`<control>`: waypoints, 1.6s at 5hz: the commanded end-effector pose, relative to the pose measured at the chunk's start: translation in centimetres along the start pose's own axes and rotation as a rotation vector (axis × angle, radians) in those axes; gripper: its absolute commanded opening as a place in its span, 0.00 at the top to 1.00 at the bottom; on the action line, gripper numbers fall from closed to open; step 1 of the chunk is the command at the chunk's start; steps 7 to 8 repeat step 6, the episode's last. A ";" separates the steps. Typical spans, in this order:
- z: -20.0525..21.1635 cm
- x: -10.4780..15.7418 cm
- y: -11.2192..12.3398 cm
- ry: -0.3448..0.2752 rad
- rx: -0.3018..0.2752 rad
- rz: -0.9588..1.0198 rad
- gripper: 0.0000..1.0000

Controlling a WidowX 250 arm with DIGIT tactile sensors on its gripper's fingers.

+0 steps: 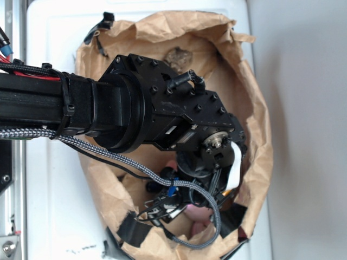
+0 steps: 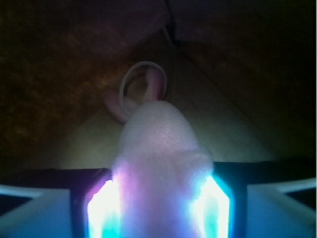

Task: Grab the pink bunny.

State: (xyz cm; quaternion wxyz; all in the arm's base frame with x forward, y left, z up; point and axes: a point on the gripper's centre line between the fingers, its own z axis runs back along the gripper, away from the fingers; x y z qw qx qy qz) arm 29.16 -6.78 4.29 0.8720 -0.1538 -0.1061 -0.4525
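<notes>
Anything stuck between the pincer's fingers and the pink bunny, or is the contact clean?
Nothing shows between them. In the wrist view the pink bunny sits directly between the glowing fingers of the pincer, its fur against both. The exterior view hides this.

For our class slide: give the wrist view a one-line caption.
Pink bunny squeezed between the gripper's glowing pads, deep inside a brown paper bag.

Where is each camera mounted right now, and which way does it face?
Exterior: high above, looking down into the crumpled brown paper bag; the black arm fills the middle, hiding most of the end effector.
Wrist: on the end effector, looking forward along its glowing pads into the bag's dark interior.
Shared: the pink bunny, close between the pads in the wrist view, a pink sliver under the arm from above.
</notes>
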 end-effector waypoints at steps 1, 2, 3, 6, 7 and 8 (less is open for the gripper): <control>4.1 0.4 3.0 -0.083 0.113 0.024 1.00; 8.4 -0.4 4.3 -0.064 0.220 0.158 1.00; 11.4 -1.5 3.0 0.053 0.257 0.234 1.00; 14.4 -2.7 -1.9 0.242 0.526 0.374 1.00; 14.4 -2.7 -1.9 0.242 0.526 0.374 1.00; 14.4 -2.7 -1.9 0.242 0.526 0.374 1.00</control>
